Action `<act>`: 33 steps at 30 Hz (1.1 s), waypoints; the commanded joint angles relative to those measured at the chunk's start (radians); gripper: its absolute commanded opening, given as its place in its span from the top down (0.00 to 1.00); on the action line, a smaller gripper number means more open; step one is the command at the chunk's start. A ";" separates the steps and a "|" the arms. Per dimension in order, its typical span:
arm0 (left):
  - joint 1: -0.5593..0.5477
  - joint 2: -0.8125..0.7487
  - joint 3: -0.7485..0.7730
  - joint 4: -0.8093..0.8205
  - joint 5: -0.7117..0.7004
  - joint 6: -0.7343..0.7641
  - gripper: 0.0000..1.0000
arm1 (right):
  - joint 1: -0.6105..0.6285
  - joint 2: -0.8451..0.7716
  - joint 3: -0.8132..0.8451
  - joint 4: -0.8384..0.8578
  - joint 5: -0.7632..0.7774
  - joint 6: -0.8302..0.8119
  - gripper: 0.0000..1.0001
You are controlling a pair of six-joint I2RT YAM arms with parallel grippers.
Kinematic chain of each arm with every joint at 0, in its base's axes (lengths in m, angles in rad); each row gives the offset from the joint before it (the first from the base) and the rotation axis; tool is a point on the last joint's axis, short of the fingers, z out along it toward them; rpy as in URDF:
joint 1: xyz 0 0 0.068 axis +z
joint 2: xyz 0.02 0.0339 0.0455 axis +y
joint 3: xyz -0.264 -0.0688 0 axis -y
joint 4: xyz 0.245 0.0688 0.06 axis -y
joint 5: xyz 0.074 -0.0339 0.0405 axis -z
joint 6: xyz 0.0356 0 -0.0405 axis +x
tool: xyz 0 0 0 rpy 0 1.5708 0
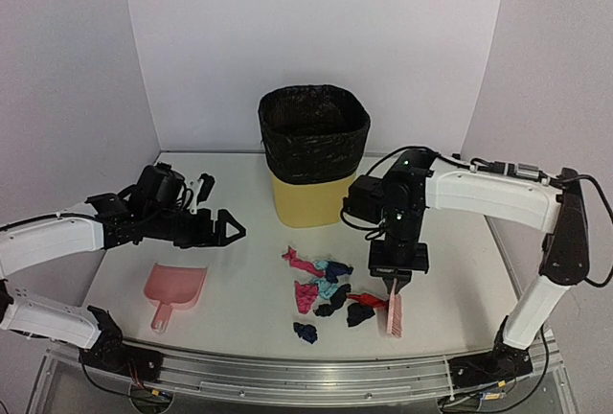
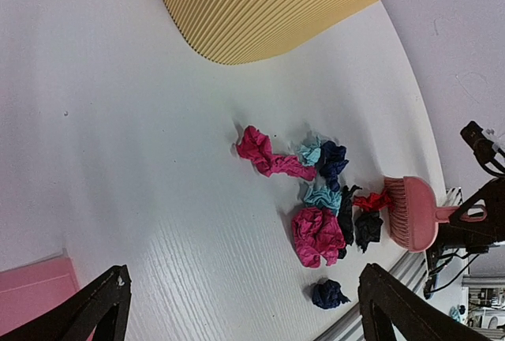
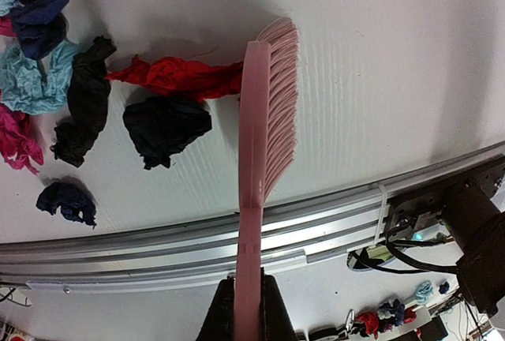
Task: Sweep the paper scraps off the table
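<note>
My right gripper (image 3: 246, 313) pinches the handle of the pink brush (image 3: 268, 120), its head touching a red bit of the paper scraps (image 1: 326, 291) heaped on the table (image 1: 239, 184) near the yellow bin (image 1: 308, 198), on its arm-base side, while my left gripper (image 1: 228, 230) hangs spread wide to the bin's left.

- left wrist view: dustpan (image 2: 31, 297) cropped at the bottom-left corner, only a pink edge shows
- same view: bin (image 2: 260, 9) cut off by top edge
- right wrist view: right tool (image 3: 247, 309) mostly below frame; brush (image 3: 264, 120) handle end hidden in its grip
</note>
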 commanded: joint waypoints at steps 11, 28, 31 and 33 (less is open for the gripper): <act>0.010 -0.114 -0.040 -0.017 -0.059 -0.042 0.00 | 0.003 0.181 0.270 -0.270 -0.026 -0.019 1.00; 0.010 -0.122 0.037 -0.121 -0.059 -0.053 0.00 | 0.001 0.012 0.200 -0.338 0.174 0.047 1.00; 0.010 -0.100 0.086 -0.177 -0.050 -0.054 0.00 | 0.001 -0.053 0.184 -0.385 0.247 0.059 1.00; 0.011 -0.073 0.128 -0.230 -0.046 -0.054 0.00 | 0.001 -0.093 0.174 -0.394 0.285 0.047 1.00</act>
